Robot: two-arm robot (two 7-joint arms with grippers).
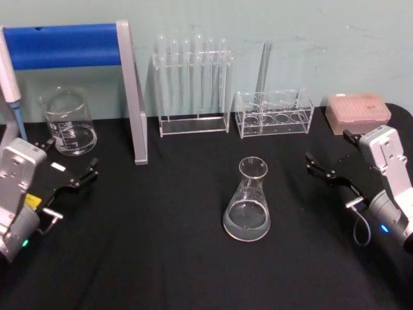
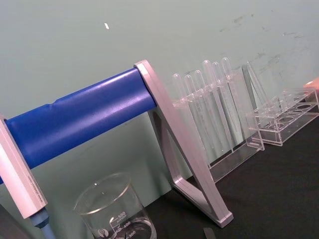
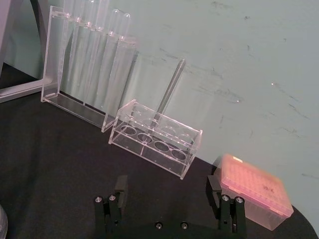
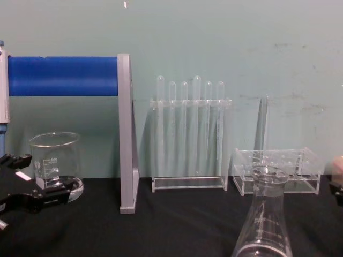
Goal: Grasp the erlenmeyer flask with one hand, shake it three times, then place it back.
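Head view: the erlenmeyer flask (image 1: 246, 203) is set upright at centre, left of the nearer right gripper (image 1: 329, 156), which is spread wide and empty. The left gripper (image 1: 68, 160), likewise spread, is parked farther off. Right wrist view: nothing is held between the jaws.

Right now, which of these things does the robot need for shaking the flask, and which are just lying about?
Needed: flask, upright on the table; right claw, open, to the right of it.
Lying about: beaker, tall tube rack, low rack, pink box, blue-barred stand.
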